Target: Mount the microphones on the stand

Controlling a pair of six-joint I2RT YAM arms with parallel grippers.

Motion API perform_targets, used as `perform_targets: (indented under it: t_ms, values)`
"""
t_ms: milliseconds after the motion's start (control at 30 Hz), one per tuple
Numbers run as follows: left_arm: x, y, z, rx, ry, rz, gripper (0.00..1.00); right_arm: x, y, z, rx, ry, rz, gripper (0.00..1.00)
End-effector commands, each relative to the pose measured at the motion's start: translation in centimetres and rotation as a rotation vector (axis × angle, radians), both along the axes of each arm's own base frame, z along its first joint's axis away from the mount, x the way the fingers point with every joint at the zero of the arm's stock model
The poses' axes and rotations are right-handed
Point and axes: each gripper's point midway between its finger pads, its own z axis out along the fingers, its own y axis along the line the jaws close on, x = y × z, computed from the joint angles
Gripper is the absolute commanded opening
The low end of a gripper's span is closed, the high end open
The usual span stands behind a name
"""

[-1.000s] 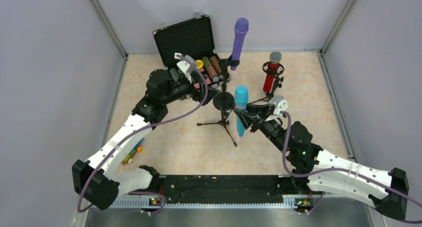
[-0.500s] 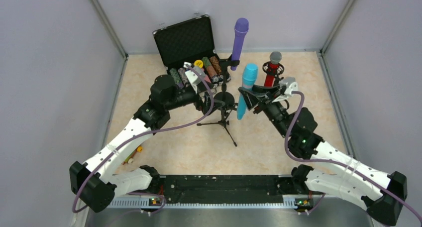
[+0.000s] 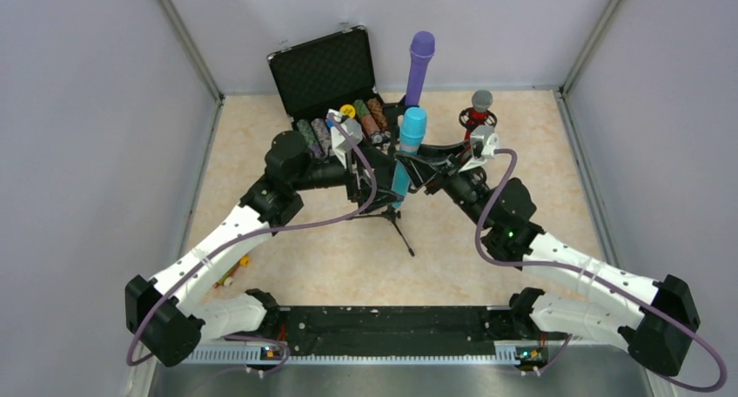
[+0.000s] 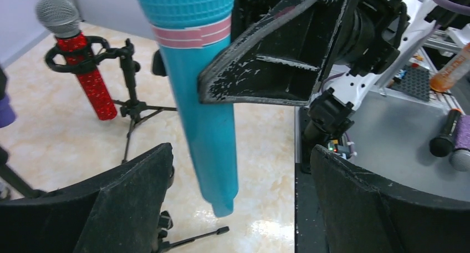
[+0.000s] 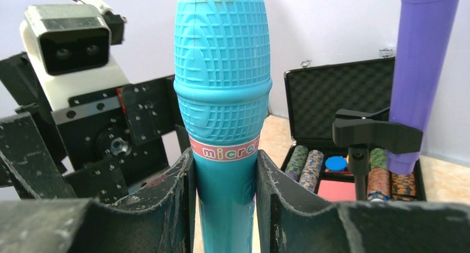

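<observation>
Currently right hand (image 5: 224,219) clenched on light blue microphone (image 5: 223,97), upright over tripod stand (image 3: 396,221). Left hand (image 4: 244,208) fully released, fingers flanking its lower end, not touching. Purple microphone (image 5: 424,70) upright in black clip (image 5: 377,135); red microphone (image 3: 474,127) upright nearby.

blue microphone (image 4: 208,125) head cropped, purple microphone (image 5: 424,70) too

- The right pincer (image 5: 224,170), clamped on the light blue microphone (image 3: 409,136), carries it farther and to the left, and it now stands almost upright.
- The left arm swings right, away from the open case (image 3: 326,66). The left pincer (image 3: 376,181) now has its fingers spread wide on either side of the microphone's lower end.
- The top of the tripod stand (image 3: 399,227) is now hidden behind both pincers.
- The right pincer now covers the lower end of the red microphone (image 3: 480,101).
</observation>
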Motion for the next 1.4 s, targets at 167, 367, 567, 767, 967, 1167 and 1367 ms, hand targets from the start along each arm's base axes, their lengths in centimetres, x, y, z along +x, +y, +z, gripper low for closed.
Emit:
perform_targets:
  t_ms: [167,367,567,767,967,1167,1367]
  values:
    - [-0.4,-2.3,-2.0,0.018,0.039,-0.045,0.93,-1.5,-0.3,6.5,0.202,-0.106,0.078,0.00]
    - [0.5,-2.5,-3.0,0.041,0.045,0.001,0.77,-2.4,-0.4,6.8,0.224,-0.110,0.116,0.00]
    - [0.3,-2.4,-3.1,0.047,0.013,-0.014,0.03,-2.5,-0.5,6.6,0.221,-0.106,0.118,0.00]
    - [0.1,-2.3,-3.1,0.048,0.005,-0.021,0.00,-2.0,-0.6,4.8,0.138,-0.045,0.087,0.77]
    - [0.2,-2.5,-3.6,0.070,0.011,-0.019,0.00,-2.4,-0.4,3.6,-0.013,0.020,0.123,0.99]
    - [-0.5,-2.6,-3.3,0.065,0.009,-0.061,0.00,-2.2,-1.0,2.6,-0.067,0.051,0.211,0.99]
    - [-1.2,-2.9,-3.3,0.067,0.014,-0.102,0.00,-2.3,0.4,2.1,-0.093,0.066,0.334,0.96]
